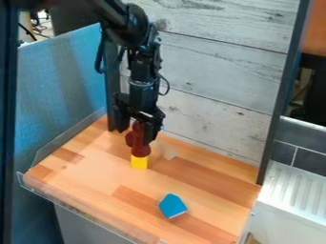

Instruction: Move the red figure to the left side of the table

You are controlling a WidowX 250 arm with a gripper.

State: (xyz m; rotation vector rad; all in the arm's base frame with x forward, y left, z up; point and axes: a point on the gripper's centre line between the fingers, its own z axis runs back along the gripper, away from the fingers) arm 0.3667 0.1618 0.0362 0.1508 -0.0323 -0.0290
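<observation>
My pincer (136, 136) hangs over the bench (96, 178), left of the frame's centre, right at the red figure (140, 147); I cannot tell whether I have it clenched or released. A yellow block (139, 162) sits directly below the figure. A pale piece (168, 152) lies just to the right, and a blue block (172, 206) rests lower down, right of centre.

The one camera looks down at a slant from above the open front edge of the wooden tabletop (96, 185), facing the whitewashed plank wall (219, 62) behind it. It sits far enough back to take in nearly the whole top, the blue side panel (60, 90) and the hanging robot arm (141, 62).
</observation>
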